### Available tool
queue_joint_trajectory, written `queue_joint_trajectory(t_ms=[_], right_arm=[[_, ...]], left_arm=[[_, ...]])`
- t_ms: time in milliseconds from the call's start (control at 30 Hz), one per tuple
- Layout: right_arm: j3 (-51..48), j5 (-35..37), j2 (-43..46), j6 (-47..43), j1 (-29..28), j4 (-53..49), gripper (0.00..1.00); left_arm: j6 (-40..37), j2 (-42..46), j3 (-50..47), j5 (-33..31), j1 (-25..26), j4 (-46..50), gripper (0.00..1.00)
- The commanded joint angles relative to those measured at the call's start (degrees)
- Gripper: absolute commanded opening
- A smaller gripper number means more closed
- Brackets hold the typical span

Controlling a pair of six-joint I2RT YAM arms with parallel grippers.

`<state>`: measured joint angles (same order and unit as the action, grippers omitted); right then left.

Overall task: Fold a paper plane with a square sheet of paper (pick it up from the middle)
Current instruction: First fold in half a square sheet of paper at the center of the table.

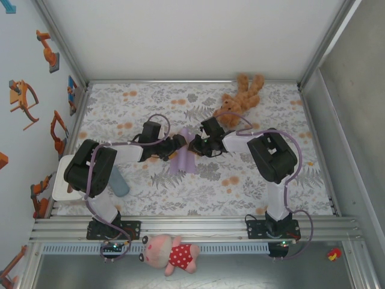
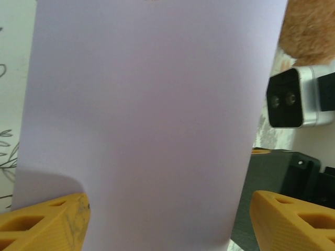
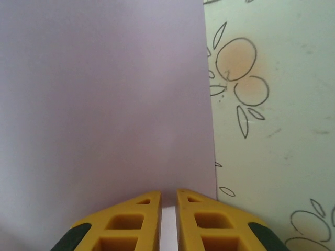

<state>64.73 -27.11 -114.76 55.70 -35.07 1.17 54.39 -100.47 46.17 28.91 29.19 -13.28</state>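
The square sheet of paper (image 1: 183, 161) is pale lilac and hangs between my two grippers over the middle of the floral table. It is bent, with a raised curl along its middle; a paper plane is out of view. My left gripper (image 1: 179, 143) is open. In the left wrist view its yellow fingers (image 2: 47, 222) stand wide apart on either side of the sheet (image 2: 146, 120), clear of it. My right gripper (image 1: 196, 146) meets it from the right. In the right wrist view that gripper (image 3: 168, 209) is shut on the near edge of the sheet (image 3: 104, 94).
A brown teddy bear (image 1: 240, 99) lies at the back, just beyond the right arm. A small grey-blue pad (image 1: 119, 183) and a white block (image 1: 63, 186) sit by the left arm's base. A pink pig toy (image 1: 171, 254) lies in front of the rail.
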Motion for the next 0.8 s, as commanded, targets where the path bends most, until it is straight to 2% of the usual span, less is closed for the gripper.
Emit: queue_joint_trajectory(t_ms=[0, 133, 333, 533, 667, 767], right_arm=[[0.51, -1.18, -1.30, -0.41, -0.35, -0.16, 0.15], [-0.17, -1.28, -0.66, 0.09, -0.35, 0.84, 0.15], [-2.44, 0.54, 3.32, -0.32, -0.10, 1.72, 0.15], [-7.69, 2.62, 11.77, -1.66, 2.40, 5.08, 0.20], [-10.88, -0.39, 16.94, -2.35, 4.99, 9.53, 0.31], [-13.05, -4.99, 19.76, -2.10, 6.69, 15.18, 0.49]], left_arm=[[-3.57, 0.03, 1.30, -1.75, 0.21, 8.09, 0.75], [-4.38, -0.33, 2.63, -1.75, 0.25, 9.39, 0.67], [-6.24, 1.14, 4.68, -1.75, 0.25, 11.58, 0.46], [-8.72, 7.04, 5.08, -1.06, -0.44, 13.28, 0.37], [-9.08, 12.25, 4.80, 2.36, -1.69, 12.27, 0.36], [-8.20, 15.95, 4.80, 6.39, -3.35, 10.67, 0.35]])
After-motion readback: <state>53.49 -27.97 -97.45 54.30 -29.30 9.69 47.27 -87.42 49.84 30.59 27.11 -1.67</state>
